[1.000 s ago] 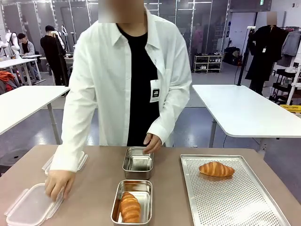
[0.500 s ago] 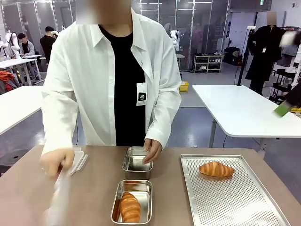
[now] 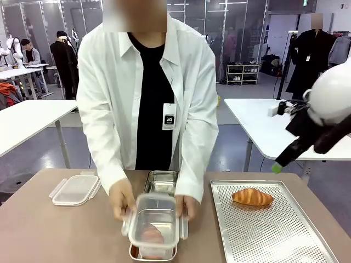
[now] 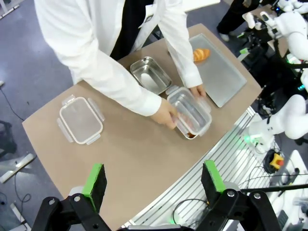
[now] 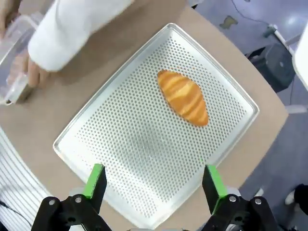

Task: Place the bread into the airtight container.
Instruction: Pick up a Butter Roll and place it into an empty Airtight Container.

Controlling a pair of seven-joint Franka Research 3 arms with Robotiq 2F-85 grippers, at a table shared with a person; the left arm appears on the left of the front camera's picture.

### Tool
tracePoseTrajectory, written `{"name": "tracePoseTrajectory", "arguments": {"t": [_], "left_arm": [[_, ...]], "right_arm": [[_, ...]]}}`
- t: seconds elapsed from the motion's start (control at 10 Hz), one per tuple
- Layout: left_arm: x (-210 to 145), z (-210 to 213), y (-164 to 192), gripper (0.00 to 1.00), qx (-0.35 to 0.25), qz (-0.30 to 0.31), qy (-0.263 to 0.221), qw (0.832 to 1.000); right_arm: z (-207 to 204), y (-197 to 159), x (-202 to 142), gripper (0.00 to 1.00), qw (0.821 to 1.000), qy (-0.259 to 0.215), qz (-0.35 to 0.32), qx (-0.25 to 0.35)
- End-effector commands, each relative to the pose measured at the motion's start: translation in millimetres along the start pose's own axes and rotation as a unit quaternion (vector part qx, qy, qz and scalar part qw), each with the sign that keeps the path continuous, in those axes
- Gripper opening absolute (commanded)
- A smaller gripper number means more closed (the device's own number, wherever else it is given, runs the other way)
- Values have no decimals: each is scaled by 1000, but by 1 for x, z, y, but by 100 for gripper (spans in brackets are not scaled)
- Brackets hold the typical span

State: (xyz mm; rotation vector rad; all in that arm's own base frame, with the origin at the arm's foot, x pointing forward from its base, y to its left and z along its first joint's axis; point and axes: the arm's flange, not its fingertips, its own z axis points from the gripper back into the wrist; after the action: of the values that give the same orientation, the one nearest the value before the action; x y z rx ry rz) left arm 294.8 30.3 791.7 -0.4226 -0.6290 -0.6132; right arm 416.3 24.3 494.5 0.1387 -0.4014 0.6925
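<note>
A croissant, the bread (image 3: 252, 196), lies on the perforated metal tray (image 3: 285, 235) at the right; the right wrist view looks down on the same bread (image 5: 183, 97). A second croissant (image 3: 151, 236) sits in the near steel airtight container (image 3: 153, 253), and the person's two hands hold a clear lid (image 3: 154, 219) over it. Behind it stands an empty steel container (image 3: 160, 181). My right gripper (image 3: 279, 163) hangs open, high above the tray's far right; its fingers (image 5: 96, 180) are spread wide. High over the table, my left gripper (image 4: 153, 179) is open and holds nothing.
Another clear lid (image 3: 75, 189) lies at the table's far left. The person stands at the far edge, arms reaching over the middle of the table (image 3: 66, 230). The left wrist view takes in the tray (image 4: 219, 72) and the covered container (image 4: 189, 110) below.
The person lifted the clear lid from the front left and brought it over the near container with both hands. My right arm has come into the front view from the right.
</note>
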Motion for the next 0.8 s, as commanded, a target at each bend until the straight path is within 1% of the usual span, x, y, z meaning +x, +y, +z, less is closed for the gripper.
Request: {"name": "tracePoseTrajectory", "arguments": {"t": [0.0, 0.1, 0.2, 0.3, 0.4, 0.5, 0.6, 0.7], "left_arm": [[0, 1, -1, 100, -10, -6, -3, 1000], [0, 1, -1, 100, -10, -6, -3, 1000], [0, 1, -1, 100, -10, -6, -3, 1000], [0, 1, -1, 100, -10, -6, -3, 1000], [0, 1, -1, 100, -10, -6, -3, 1000], [0, 1, -1, 100, -10, -6, -3, 1000], [0, 1, -1, 100, -10, -6, -3, 1000], [0, 1, -1, 100, -10, -6, -3, 1000]], "right_arm": [[-48, -9, 16, 100, 999, -26, 17, 34], [-72, -11, 20, 100, 1000, -15, 12, 21], [-73, -19, 19, 100, 999, -22, -4, 27], [-31, -43, 4, 100, 996, -70, -42, 41], [25, -77, -31, 100, 983, -139, -95, 76], [75, -107, -79, 100, 958, -216, -150, 110], [109, -126, -126, 100, 935, -272, -191, 123], [137, -135, -170, 100, 919, -304, -223, 113]]}}
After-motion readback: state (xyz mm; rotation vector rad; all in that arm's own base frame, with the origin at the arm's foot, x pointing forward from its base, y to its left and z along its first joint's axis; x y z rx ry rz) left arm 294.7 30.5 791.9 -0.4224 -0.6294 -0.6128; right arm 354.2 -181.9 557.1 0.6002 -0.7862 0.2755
